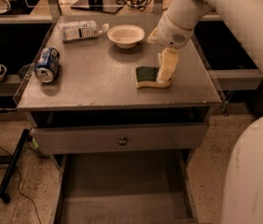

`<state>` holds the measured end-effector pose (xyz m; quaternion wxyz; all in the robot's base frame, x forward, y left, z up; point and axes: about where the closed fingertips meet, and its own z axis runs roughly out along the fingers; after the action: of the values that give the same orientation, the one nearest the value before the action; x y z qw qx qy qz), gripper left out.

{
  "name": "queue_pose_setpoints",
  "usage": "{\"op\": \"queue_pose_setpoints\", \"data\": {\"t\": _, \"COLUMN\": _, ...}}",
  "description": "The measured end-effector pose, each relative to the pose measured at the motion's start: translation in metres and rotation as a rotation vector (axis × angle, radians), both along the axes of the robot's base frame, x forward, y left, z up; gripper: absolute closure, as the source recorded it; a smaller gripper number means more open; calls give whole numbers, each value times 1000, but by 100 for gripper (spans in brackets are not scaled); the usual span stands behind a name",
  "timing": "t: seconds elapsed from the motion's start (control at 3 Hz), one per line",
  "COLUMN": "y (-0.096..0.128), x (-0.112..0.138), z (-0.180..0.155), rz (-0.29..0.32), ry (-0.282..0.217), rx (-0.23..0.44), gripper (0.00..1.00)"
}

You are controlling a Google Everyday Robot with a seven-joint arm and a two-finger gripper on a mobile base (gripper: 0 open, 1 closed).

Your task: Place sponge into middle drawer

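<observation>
The sponge, dark green on top over yellow foam, lies flat on the grey cabinet top, right of centre. My gripper hangs down from the white arm and rests at the sponge's right end, touching or just over it. The middle drawer is pulled out low at the front, a wide grey tray with a bare floor and low side walls. Above it sits a shut grey drawer front with a small round knob.
On the cabinet top stand a white bowl at the back, a lying plastic bottle at back left and a blue can on its side at left. My white body fills the right side. A black bar lies on the floor at left.
</observation>
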<state>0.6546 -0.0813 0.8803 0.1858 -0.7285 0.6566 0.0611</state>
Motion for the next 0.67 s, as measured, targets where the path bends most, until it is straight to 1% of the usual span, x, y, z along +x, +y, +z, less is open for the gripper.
{"op": "queue_pose_setpoints", "data": {"t": 0.33, "y": 3, "x": 0, "z": -17, "rz": -1, "ry": 35, "rx": 6, "gripper": 0}}
{"op": "queue_pose_setpoints", "data": {"t": 0.67, "y": 11, "x": -6, "z": -47, "rz": 6, "ry": 103, "rx": 33, "gripper": 0}}
